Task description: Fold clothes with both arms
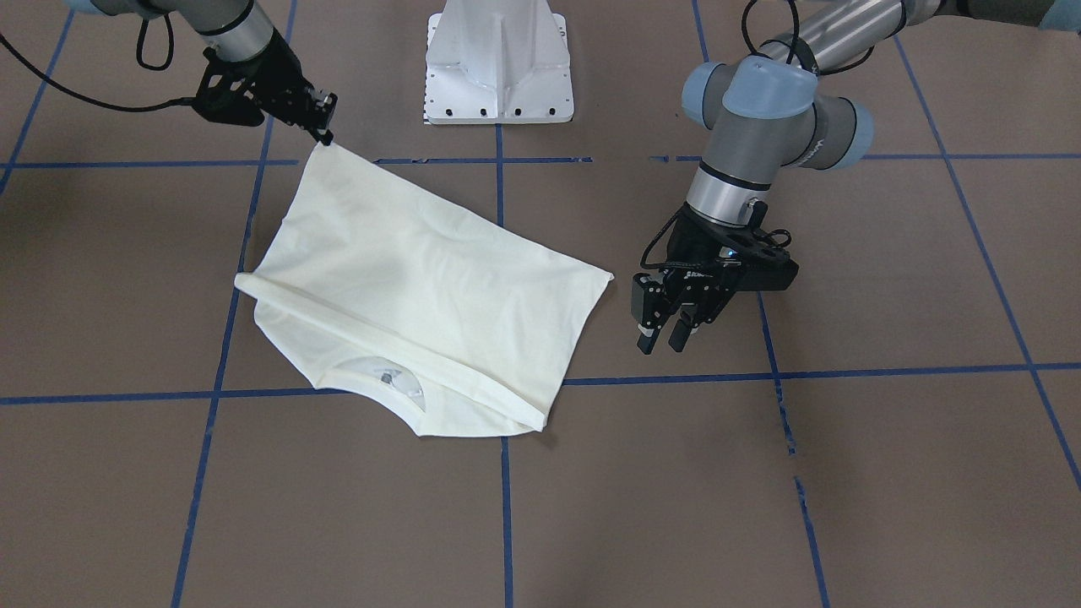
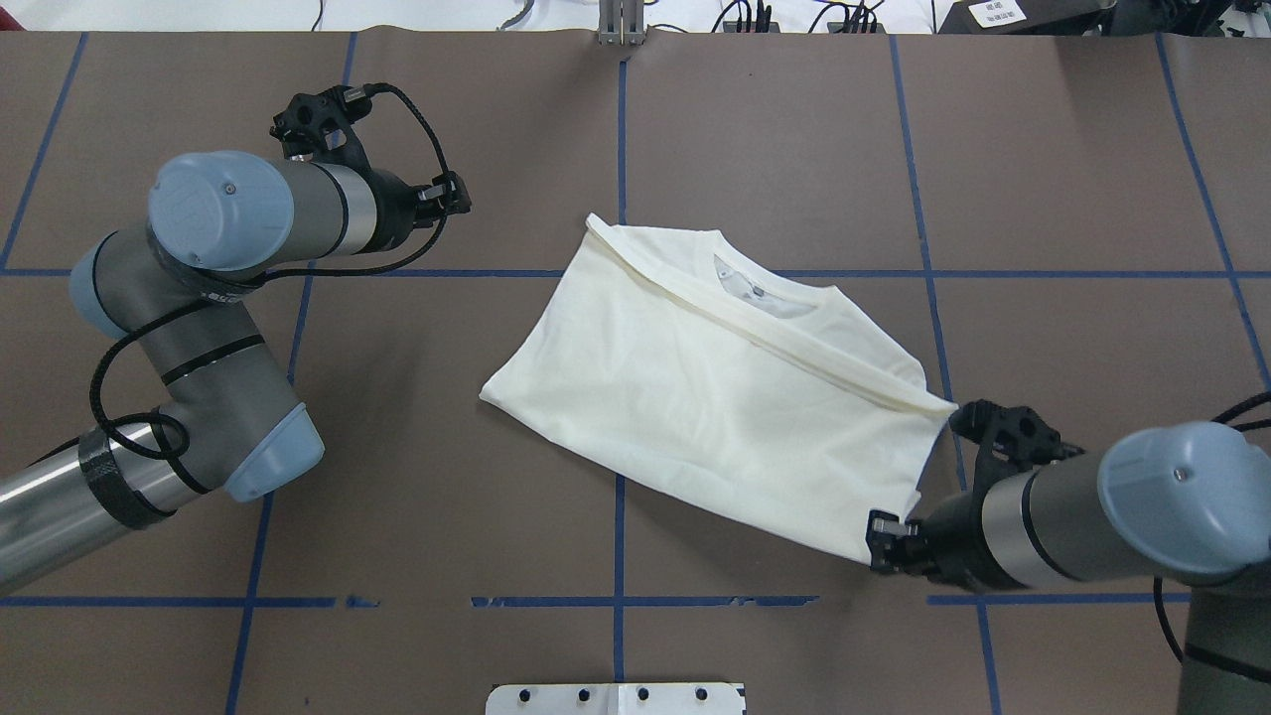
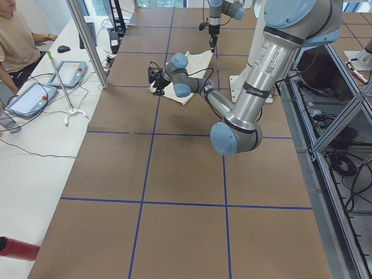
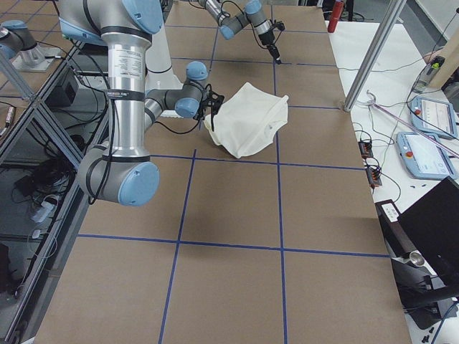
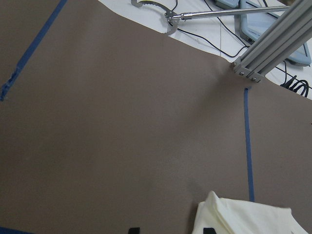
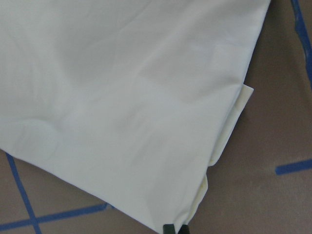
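Observation:
The cream T-shirt lies folded on the brown table, plain side up, with its collar and label showing; the cat print is hidden. It also shows in the overhead view. My right gripper is shut on one corner of the shirt and lifts it slightly; it shows pinching the same corner in the overhead view and the right wrist view. My left gripper is open and empty, hovering just beside the opposite shirt corner without touching it. The left wrist view shows that corner.
The white pedestal base stands at the robot's side of the table. Blue tape lines grid the brown surface. A white side table with control pendants, an aluminium post and a seated operator lie beyond the far edge.

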Motion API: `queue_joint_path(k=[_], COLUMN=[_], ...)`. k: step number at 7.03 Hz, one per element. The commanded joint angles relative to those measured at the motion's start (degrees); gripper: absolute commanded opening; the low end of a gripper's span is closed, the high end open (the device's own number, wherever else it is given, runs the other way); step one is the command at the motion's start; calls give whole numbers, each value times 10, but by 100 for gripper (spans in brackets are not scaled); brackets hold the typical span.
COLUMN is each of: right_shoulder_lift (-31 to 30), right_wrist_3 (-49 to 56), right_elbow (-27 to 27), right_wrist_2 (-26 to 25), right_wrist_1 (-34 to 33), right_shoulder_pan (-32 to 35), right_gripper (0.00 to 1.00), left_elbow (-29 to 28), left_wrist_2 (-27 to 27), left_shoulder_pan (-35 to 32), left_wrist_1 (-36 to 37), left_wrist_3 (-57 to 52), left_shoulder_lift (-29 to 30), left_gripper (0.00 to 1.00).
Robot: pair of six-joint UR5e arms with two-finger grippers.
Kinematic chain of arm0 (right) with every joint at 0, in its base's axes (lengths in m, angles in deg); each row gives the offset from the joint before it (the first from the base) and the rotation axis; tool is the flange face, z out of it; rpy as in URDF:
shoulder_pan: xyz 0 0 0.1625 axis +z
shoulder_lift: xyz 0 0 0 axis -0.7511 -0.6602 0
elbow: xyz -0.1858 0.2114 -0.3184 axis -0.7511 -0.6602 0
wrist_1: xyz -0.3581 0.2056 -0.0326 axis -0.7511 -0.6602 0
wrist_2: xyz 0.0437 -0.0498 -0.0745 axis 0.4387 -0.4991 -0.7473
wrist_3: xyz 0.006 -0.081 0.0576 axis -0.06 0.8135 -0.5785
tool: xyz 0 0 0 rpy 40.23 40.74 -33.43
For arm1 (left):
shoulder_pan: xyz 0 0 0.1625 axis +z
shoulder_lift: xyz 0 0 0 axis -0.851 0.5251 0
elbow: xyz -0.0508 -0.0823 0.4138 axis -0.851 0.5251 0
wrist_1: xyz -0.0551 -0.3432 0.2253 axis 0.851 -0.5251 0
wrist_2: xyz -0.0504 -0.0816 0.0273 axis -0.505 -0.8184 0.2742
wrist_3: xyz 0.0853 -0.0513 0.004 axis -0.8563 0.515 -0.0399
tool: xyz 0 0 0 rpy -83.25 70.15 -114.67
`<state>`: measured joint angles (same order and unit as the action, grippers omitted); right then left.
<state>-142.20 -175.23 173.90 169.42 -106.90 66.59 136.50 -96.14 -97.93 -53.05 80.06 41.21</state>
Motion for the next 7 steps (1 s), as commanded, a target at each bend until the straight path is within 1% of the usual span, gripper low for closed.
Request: queue_joint_path(k=[1,2,3,4,6,7], right_shoulder_lift=[-53,-61,-65,-69,-84,-84], right_wrist_3=[-11,-11,-11,-18,-22,-22], right_elbow=[56,57,61,61,64,82], right_wrist_2=[1,1,1,-3,-5,-4], right_wrist_1=[-1,-1,-1,-2,-3,-3], right_shoulder_pan=[-95,-112,-116,-117,-111,-82], right_gripper=[0,0,5,99,100,100], left_elbow=[7,11,19,31,32,34], left_wrist_2=[-3,-4,-4,-5,-6,-6], left_shoulder_pan=[8,15,29,32,33,37], left_wrist_1=[0,0,0,1,1,1], left_wrist_3=[17,46,67,74,84,90], left_shoulder_lift=[0,1,2,0,1,1], left_gripper=[53,53,54,54,55,55])
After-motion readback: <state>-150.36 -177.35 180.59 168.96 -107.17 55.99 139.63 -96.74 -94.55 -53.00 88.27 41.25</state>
